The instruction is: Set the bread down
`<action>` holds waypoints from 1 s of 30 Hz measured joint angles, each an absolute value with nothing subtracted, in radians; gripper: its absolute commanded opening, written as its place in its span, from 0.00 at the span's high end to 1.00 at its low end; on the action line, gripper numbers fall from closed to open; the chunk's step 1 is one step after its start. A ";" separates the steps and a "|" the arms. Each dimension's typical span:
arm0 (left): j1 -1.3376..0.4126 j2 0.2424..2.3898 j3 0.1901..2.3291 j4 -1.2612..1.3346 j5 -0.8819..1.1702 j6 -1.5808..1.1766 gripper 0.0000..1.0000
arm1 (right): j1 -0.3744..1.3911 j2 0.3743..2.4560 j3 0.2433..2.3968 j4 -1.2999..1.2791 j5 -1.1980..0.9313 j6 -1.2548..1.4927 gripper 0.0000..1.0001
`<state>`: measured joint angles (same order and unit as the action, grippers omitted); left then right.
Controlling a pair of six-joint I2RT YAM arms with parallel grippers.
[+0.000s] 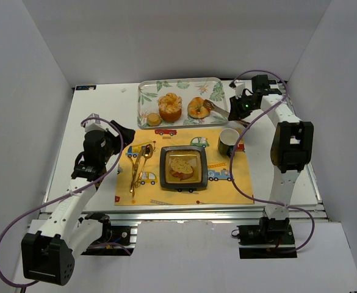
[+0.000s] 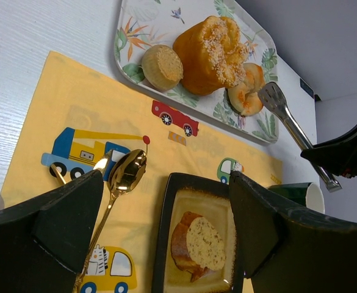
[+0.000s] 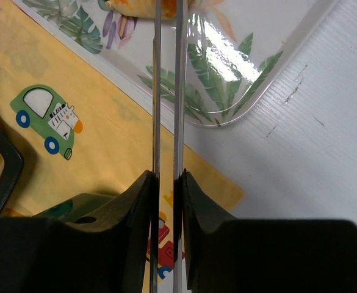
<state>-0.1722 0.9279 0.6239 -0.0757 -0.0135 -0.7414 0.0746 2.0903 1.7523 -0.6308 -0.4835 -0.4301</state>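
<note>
Here the right gripper [image 3: 166, 180] is clenched on thin steel tongs [image 2: 276, 101], their scalloped tips just beside a round browned bread [image 1: 198, 108] on the glossy leaf-print tray [image 1: 147, 91]. The left gripper [image 2: 166, 201] hangs released over the yellow mat [image 1: 227, 189], near the square black plate [image 1: 164, 168]; white bench [image 1: 99, 104] shows past the mat's edges

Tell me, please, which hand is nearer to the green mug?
Right. The right hand, shut on the tongs, sits just beyond the green mug, toward the tray. The left hand, open, is across the placemat by the gold cutlery.
</note>
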 measured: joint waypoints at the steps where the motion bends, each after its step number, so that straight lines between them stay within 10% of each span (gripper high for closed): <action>1: -0.172 0.928 0.624 -0.077 -0.014 -0.741 0.08 | 0.073 2.090 1.752 -0.631 -0.490 -0.430 1.00; 30: -0.172 0.892 0.624 -0.094 -0.014 -0.745 0.08 | 0.075 1.556 1.377 -0.682 -0.840 -0.649 1.00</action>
<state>-0.1722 0.8921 0.6239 -0.0940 -0.0143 -0.7452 0.0746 1.5558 1.3766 -0.6815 -0.8402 -0.6495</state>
